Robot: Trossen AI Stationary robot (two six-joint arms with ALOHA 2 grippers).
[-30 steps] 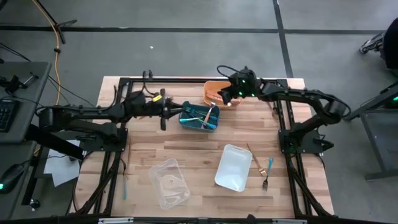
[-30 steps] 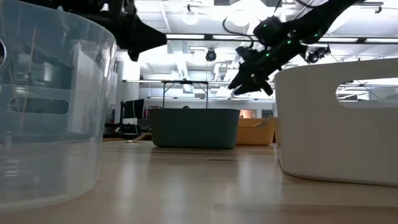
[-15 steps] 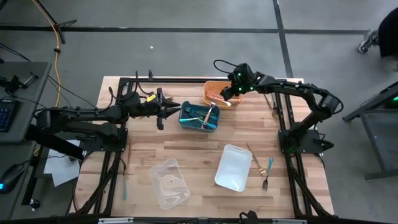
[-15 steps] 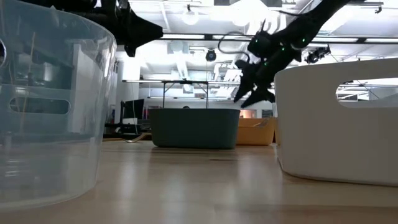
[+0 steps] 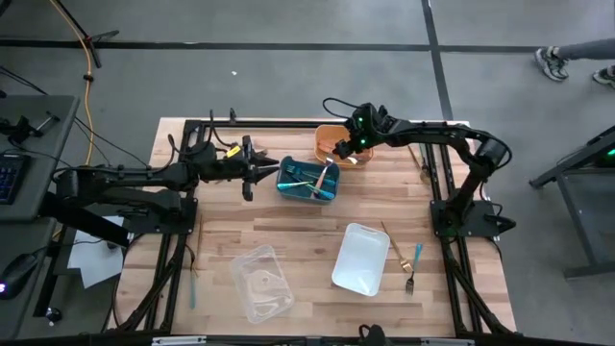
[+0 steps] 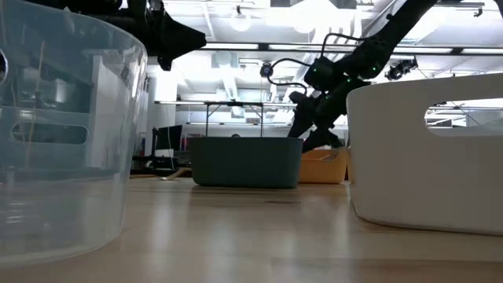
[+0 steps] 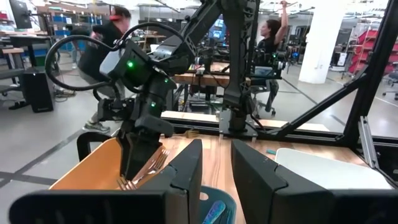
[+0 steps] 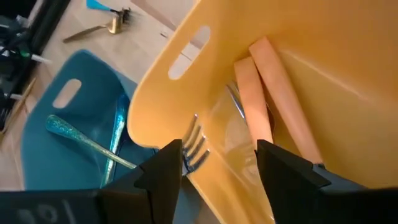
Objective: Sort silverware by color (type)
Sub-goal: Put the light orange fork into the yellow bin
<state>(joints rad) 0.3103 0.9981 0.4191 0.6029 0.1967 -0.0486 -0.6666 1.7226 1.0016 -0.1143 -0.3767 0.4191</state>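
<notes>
Silverware first: the right gripper (image 5: 342,154) hangs over the rectangular orange plastic bin (image 5: 328,135) at the far side of the wooden table (image 5: 307,231), and the right wrist view tells what the overhead cannot: its jaws stand spread, a metal fork (image 8: 194,144) between them with its tines at the bin's rim, nothing pinching it that I can see. Just past the jaws, inside the bin, lie two salmon-orange handles (image 8: 263,99) side by side.

The left wrist view catches the same scene from the other side: the right gripper dips into the orange bin with copper-coloured fork tines (image 7: 155,163) poking up beside its fingers. The left gripper (image 5: 272,167) hovers just short of the teal rectangular bin (image 5: 324,192), jaws parted and empty.

In that teal bin, the right wrist view picks out a glittery teal-blue handle (image 8: 87,141) lying slantwise, a detail too fine from above.

The high view shows the rest: a gold-and-teal fork (image 5: 414,266) and a thin gold piece (image 5: 392,244) lying on the table beside the white rectangular bin (image 5: 360,258), well apart from both grippers, and a clear plastic bin (image 5: 261,283) nearer the front edge.

The low view adds little beyond the right arm bending down behind the teal bin.
</notes>
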